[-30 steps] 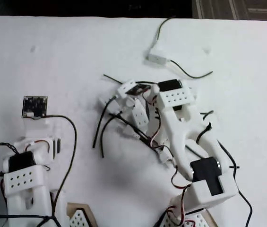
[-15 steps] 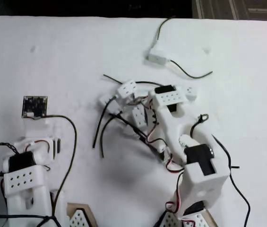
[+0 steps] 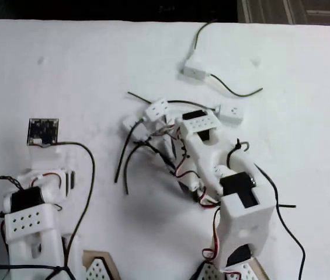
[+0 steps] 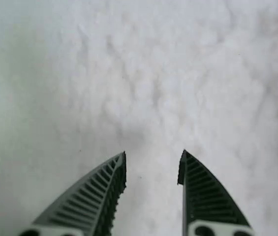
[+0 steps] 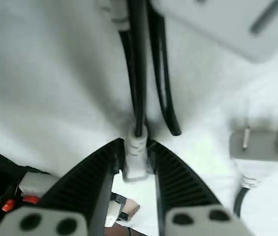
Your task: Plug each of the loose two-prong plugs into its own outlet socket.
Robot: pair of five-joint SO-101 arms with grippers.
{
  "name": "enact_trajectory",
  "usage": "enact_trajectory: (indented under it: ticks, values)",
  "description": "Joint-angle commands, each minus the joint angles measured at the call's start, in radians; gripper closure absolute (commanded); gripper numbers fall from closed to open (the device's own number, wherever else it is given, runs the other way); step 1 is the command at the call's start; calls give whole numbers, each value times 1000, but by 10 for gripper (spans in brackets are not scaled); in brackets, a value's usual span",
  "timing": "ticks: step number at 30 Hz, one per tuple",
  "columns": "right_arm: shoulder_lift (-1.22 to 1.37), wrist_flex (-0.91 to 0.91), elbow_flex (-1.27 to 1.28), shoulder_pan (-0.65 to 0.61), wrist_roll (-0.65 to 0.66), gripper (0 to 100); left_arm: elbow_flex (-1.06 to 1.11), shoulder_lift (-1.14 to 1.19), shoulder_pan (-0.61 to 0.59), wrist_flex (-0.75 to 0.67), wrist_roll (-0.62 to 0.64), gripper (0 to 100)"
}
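Pinching a white plug (image 5: 137, 164) near its cord, the right tool (image 5: 135, 145) is seemingly doing the pickup. Aligning prongs with an outlet socket (image 5: 227, 19) is likely coming next.

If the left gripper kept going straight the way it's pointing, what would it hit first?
Most likely the white table; nothing lies between or ahead of the open fingers of the left gripper, though depth is unclear.
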Motion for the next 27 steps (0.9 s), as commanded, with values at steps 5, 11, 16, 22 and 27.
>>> enact_trajectory:
  ticks: [5, 11, 16, 22, 27]
  values:
    - [-128, 54, -6, -70, -63, 982, -6, -21, -7, -12, -9, 815]
    - [-363, 163, -2, -45, -63, 982, -6, -21, -5, -12, -9, 815]
    - [-567, 191, -2, 25, -63, 982, -8, -21, -2, -12, -9, 815]
    - [-765, 186, 0, 173, -137, 982, -46, -22, -1, -8, -5, 815]
    - [-905, 56, 117, 213, -267, 982, -157, -22, 8, -5, -3, 815]
